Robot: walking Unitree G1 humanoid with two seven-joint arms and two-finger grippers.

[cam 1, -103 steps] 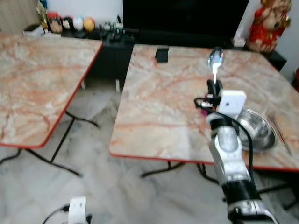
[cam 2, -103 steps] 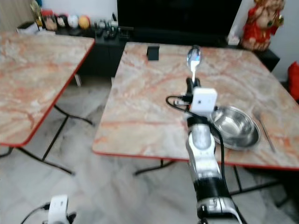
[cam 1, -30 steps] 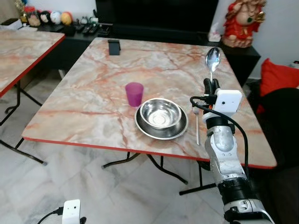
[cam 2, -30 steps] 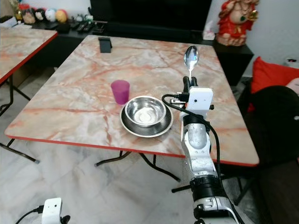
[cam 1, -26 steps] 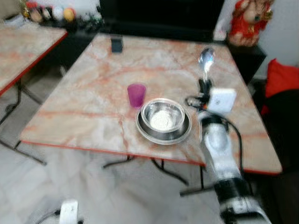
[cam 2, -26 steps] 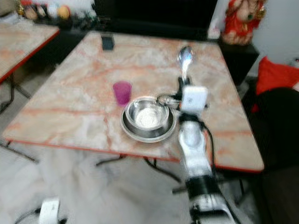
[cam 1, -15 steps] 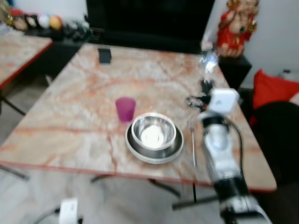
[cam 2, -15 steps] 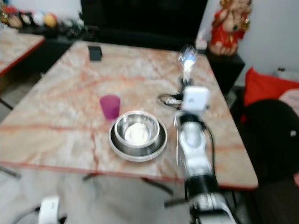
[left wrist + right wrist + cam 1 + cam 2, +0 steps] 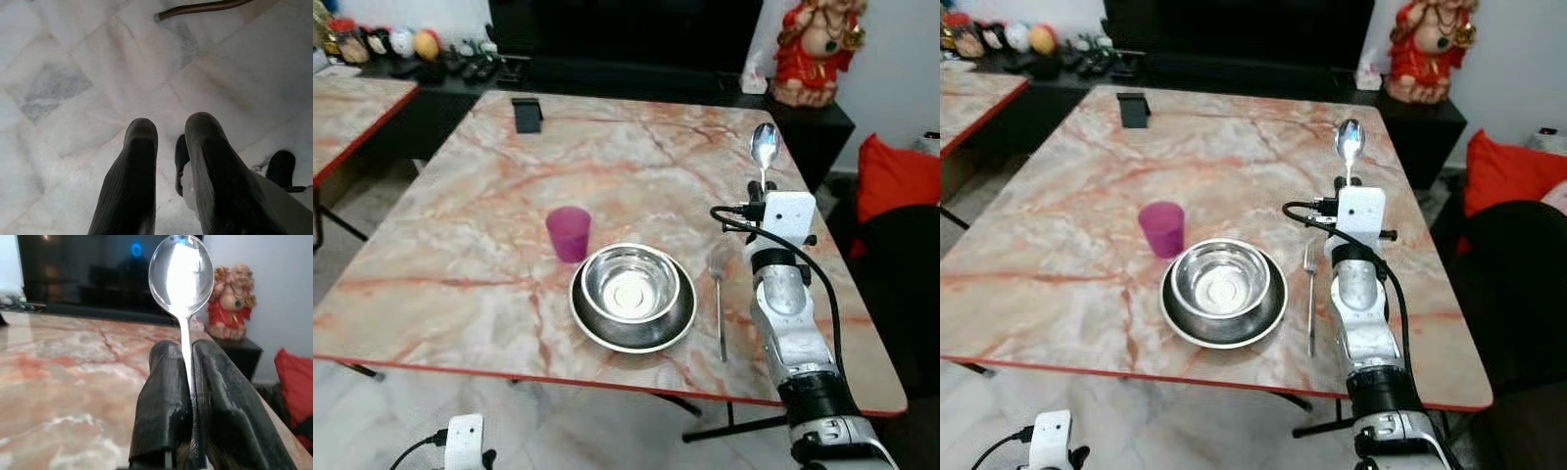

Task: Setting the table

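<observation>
I've closed in on the table since a second ago — the whole place setting now sits squarely before me, so the walk is about done and laying the spoon comes next, I judge. My right gripper pinches its handle tight, bowl up, above the table beside the fork, which lies right of the bowl on its plate. The cup stands just left. My left gripper hangs over the floor, fingers slightly parted, empty — the spoon's lower handle is hidden.
</observation>
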